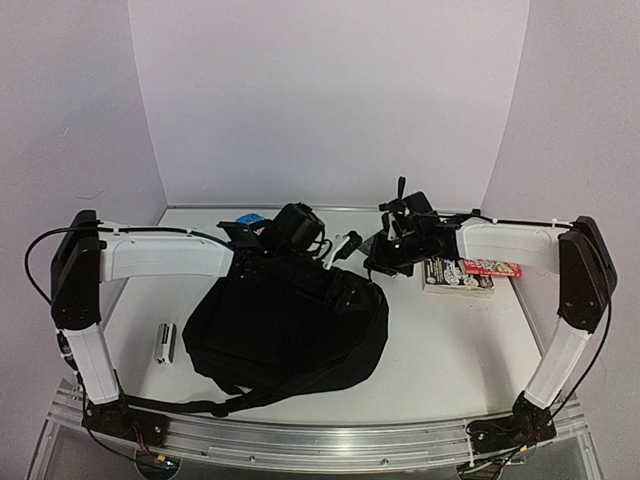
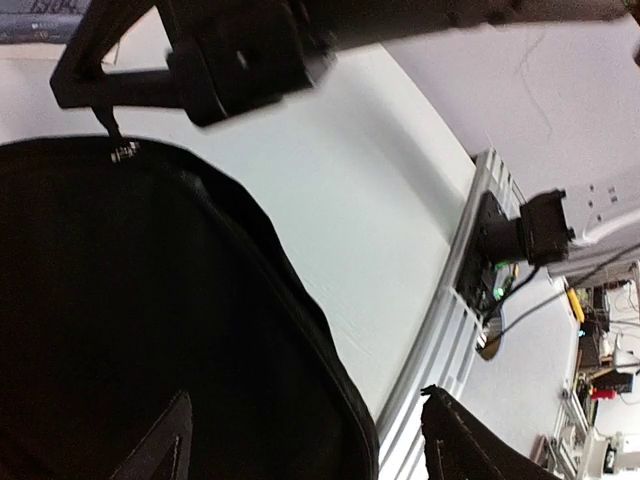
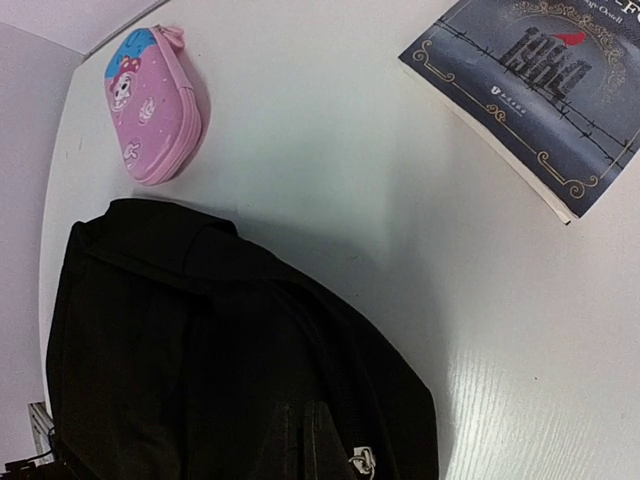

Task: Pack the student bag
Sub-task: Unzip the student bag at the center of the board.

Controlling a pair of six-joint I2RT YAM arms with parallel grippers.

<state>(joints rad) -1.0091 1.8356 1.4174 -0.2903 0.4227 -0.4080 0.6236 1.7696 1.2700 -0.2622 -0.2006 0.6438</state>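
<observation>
The student bag (image 1: 285,330), a large black soft backpack, lies in the middle of the table with a strap trailing toward the near rail. My left gripper (image 1: 303,240) hangs over its far top edge. In the left wrist view that gripper (image 2: 312,452) is open, its fingers (image 2: 160,450) far apart, with the bag's rim (image 2: 300,330) running between them. My right gripper (image 1: 382,260) is at the bag's far right corner. In the right wrist view it (image 3: 305,445) is shut, fingertips down on the black fabric (image 3: 200,330) beside a metal zipper pull (image 3: 362,462). Whether it pinches anything does not show.
A dark paperback book (image 1: 458,275) (image 3: 540,80) lies right of the bag under the right arm. A pink and blue pouch (image 3: 155,105) (image 1: 248,222) sits behind the bag at the back. A small grey pen-like object (image 1: 165,342) lies left of the bag. The aluminium rail (image 2: 450,320) edges the table's near side.
</observation>
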